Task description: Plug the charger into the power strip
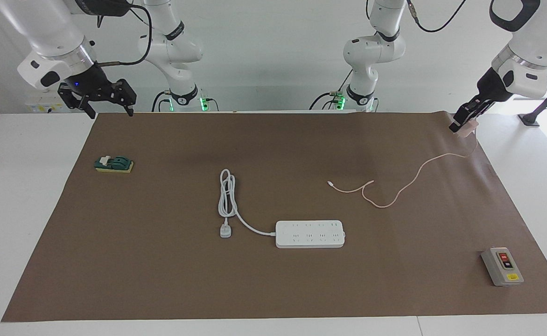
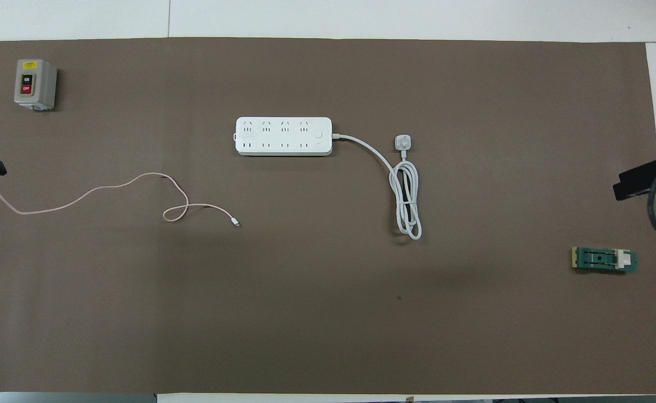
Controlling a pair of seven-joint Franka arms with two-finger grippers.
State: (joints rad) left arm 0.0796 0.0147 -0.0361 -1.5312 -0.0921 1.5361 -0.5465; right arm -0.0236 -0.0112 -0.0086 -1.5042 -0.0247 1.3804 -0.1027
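Charger (image 1: 468,127) was what I checked first: the small pink cube sat pinched between the fingers of my left gripper (image 1: 462,126), raised over the mat's corner at the left arm's end of the table. Its thin pink cable (image 1: 397,196) hung from it, ran down onto the brown mat (image 1: 273,289) and curled into a loop, its small connector lying free on the mat. The power strip (image 1: 310,234) lay flat mid-table, farther from the robots than the cable's loop, sockets up, with its thick white cord (image 1: 227,193) coiled toward the right arm's end and its white plug (image 1: 226,231) beside it. I judged the pick-up done and the carry to be the step in hand. Next I would need to bring the cube over a socket, prongs down and squared to the holes, then press straight in, minding the trailing cable. My right gripper (image 1: 108,105) waited, fingers spread, over the mat's edge above a green block (image 1: 114,164). A grey switch box (image 1: 502,266) stood well apart.
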